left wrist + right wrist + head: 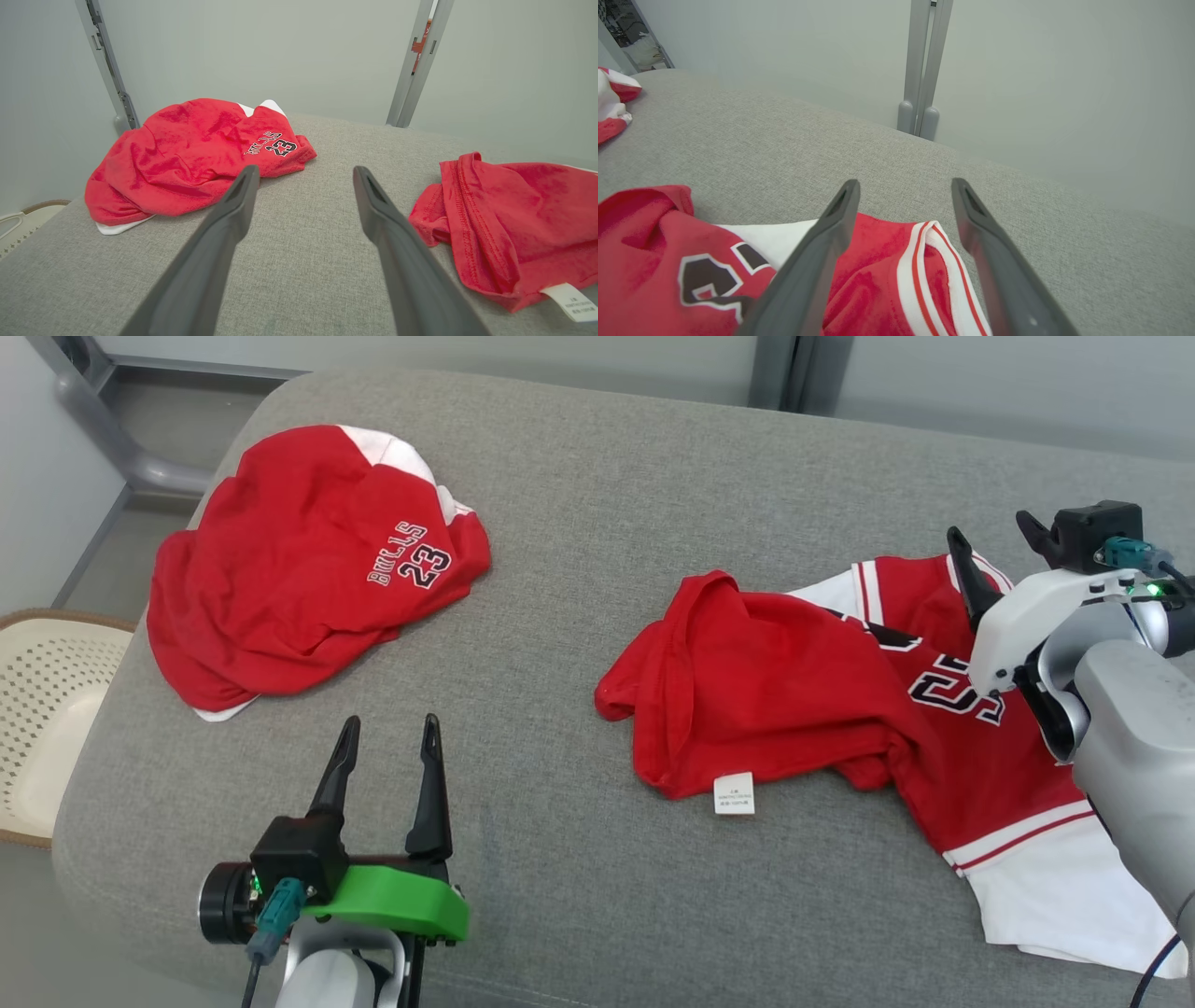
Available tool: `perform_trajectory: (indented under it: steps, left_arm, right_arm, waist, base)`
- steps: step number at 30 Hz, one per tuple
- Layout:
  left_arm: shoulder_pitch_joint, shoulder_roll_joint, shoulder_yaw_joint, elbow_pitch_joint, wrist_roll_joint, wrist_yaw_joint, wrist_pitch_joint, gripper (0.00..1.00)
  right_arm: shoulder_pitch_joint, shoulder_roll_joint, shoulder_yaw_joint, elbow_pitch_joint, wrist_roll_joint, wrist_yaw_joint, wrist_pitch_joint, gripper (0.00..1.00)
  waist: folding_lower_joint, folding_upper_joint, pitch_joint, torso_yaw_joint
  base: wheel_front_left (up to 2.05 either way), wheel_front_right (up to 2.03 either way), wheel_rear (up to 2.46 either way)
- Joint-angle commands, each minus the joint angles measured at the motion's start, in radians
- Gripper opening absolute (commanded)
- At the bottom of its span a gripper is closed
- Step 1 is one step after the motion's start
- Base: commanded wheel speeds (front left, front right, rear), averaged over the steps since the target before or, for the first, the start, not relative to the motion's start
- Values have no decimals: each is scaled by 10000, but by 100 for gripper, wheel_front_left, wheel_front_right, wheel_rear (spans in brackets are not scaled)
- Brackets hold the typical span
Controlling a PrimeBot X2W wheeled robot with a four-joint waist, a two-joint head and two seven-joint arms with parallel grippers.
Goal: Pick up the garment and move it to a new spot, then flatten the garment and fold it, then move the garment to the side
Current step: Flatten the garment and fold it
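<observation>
Grey cushion (579,551) spans the scene, with pale walls behind. The garment (775,691) lies crumpled at the right, a red flap folded over its front so the number is half hidden. The print on its white label (734,793) is too small to read. The right gripper (997,555) hovers over its far right corner, fingers spread and empty, and the forearm covers part of the hem. The left gripper (390,728) is spread and empty at near left. A second jersey (299,579) sits heaped far left, and a basket (47,709) is cut off at the left edge.
</observation>
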Motion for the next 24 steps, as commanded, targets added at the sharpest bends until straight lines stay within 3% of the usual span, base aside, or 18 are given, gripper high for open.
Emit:
perform_trajectory:
  steps: [1, 11, 24]
  left_arm:
    - [139, 26, 94, 32, 47, -38, -6, 100]
    - [445, 26, 780, 9, 532, -246, -6, 100]
    - [594, 27, 1307, -8, 907, -517, -6, 100]
  right_arm:
    - [120, -68, -81, -192, -122, -21, -75, 100]
    - [2986, -432, -2576, -4571, -1326, -19, -80, 100]
    - [6920, 753, -5311, -8175, -2093, -18, -82, 100]
  waist:
    - [0, 0, -188, -219]
    - [0, 0, -661, -1154]
    - [0, 0, -854, -2092]
  base:
    - [0, 0, 0]
    - [0, 0, 0]
    - [0, 0, 0]
